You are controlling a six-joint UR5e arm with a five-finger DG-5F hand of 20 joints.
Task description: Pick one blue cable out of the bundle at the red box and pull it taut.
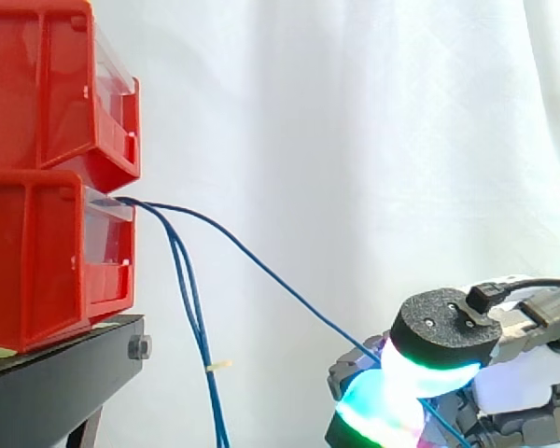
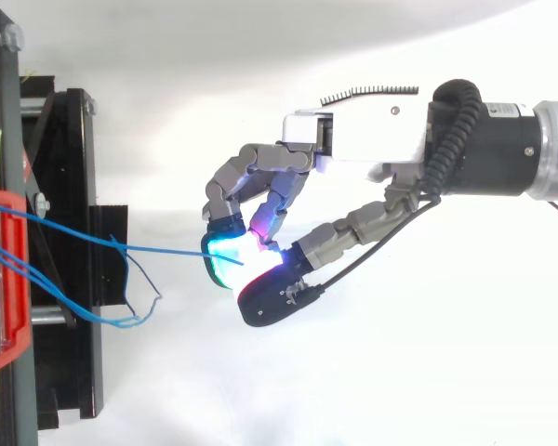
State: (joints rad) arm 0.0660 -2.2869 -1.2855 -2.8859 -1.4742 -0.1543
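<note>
Mid-frame in the top view, the hand (image 2: 363, 139) pinches one blue cable (image 2: 163, 249) between curled fingertips (image 2: 225, 265). The cable runs, seemingly near taut, left to the red box (image 1: 37, 252), while the other cables (image 1: 191, 308) hang down.

Red bins (image 1: 47, 261) of glossy plastic; black stand (image 1: 56, 373) matt; white curtain (image 1: 355, 112) soft cloth; blue cable (image 1: 299, 295) smooth-sheathed.

My hand (image 1: 527, 371) cut off at the side view's lower right corner, blue cable (image 2: 167, 251) hidden where it passes between my pads (image 2: 223, 267).
</note>
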